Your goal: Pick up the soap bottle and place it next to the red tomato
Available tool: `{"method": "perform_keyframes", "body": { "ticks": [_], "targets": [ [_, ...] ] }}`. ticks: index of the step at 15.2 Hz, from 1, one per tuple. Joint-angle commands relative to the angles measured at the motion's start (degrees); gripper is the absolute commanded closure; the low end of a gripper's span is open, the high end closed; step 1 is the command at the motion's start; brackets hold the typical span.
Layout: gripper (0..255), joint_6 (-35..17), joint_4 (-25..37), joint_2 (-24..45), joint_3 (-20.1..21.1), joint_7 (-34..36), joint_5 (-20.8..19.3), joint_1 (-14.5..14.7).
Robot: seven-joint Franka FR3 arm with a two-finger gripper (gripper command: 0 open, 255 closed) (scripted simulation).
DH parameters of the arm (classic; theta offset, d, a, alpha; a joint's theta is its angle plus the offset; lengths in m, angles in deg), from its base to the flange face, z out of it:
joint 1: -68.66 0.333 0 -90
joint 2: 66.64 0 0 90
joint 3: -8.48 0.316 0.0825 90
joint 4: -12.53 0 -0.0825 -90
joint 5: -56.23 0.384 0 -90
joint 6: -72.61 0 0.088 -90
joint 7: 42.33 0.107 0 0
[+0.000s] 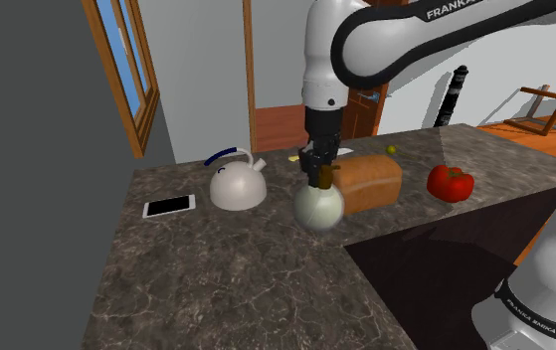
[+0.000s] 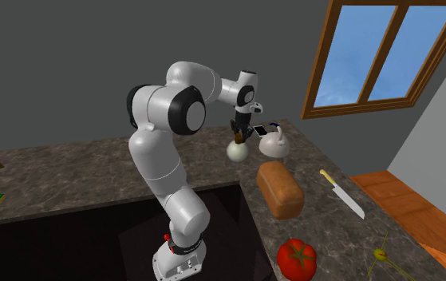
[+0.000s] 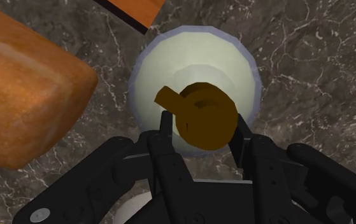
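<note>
The soap bottle [image 1: 320, 209] is seen at the dark stone counter [image 1: 216, 278], just beside the bread loaf [image 1: 373, 182]; whether it is resting or lifted cannot be told; its brown pump top [image 3: 202, 114] is clasped between the narrowed fingers [image 3: 166, 127] of the gripper [image 1: 323, 176]; the red tomato [image 1: 450, 183] is found beyond the loaf, well apart; a white kettle [image 1: 238, 186] is seen on the bottle's other side.

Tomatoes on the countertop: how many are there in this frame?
1. The red tomato sits on the countertop at the shoulder view's right, beyond the bread loaf from the soap bottle. The loaf might hide something small behind it.
</note>
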Motion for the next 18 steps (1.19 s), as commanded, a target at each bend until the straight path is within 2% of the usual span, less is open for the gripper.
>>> {"method": "perform_keyframes", "body": {
  "ticks": [1,18],
  "targets": [
    [255,1.68,1.36,-0.34,-0.11,0.00,0.00,-0.04],
    [255,14.77,13.36,-1.47,-0.83,0.44,-0.19,-0.35]
  ]
}}
